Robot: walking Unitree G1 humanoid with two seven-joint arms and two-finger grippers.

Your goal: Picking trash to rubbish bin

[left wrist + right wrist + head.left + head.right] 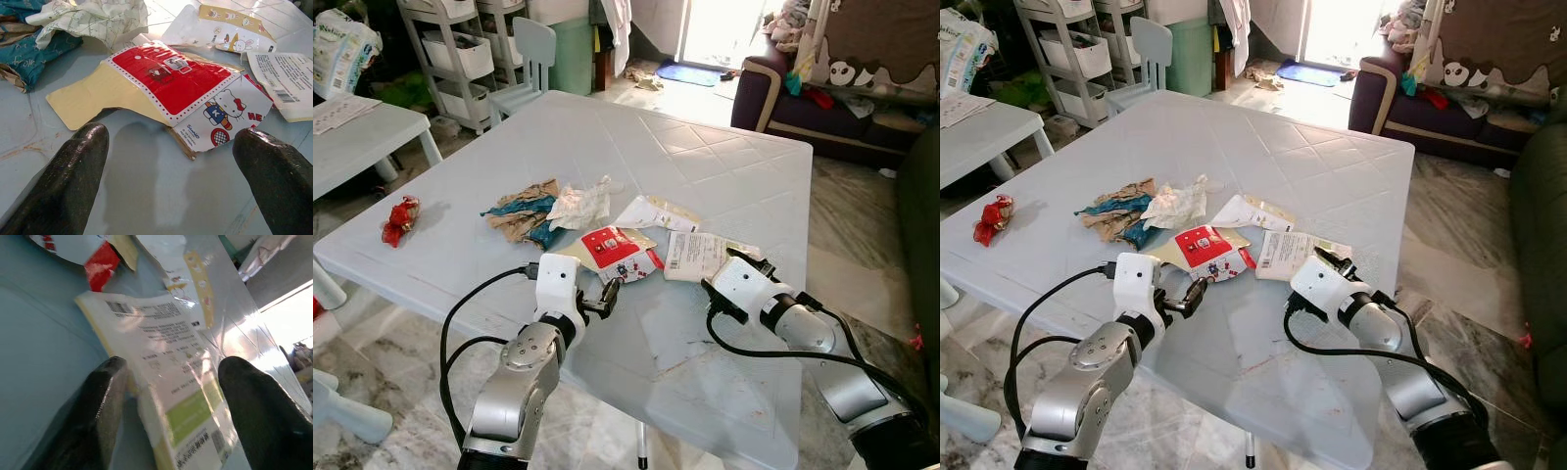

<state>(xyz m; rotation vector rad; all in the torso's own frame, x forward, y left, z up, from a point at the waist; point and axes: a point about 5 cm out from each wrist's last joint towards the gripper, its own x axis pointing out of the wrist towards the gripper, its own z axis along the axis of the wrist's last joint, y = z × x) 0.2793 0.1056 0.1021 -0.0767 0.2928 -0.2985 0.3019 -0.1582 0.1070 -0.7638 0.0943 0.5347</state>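
Head eyes overlook the table (705, 166); wrist cameras hover close above it.

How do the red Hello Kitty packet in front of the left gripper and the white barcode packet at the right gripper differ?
The red Hello Kitty packet is red, white and tan with a cartoon print; the white barcode packet is white with small text, barcodes and a green patch. The left gripper is open just short of its packet, while the right gripper is open with its packet's end between the fingers. Both lie flat on the table.

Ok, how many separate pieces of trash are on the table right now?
6, possibly more underneath: red wrapper alone at the left edge; crumpled brown-and-teal wrapper; crumpled white paper; red Hello Kitty packet before the left gripper; white-and-yellow bunny-print packet behind it; white label packet between the right gripper's fingers.
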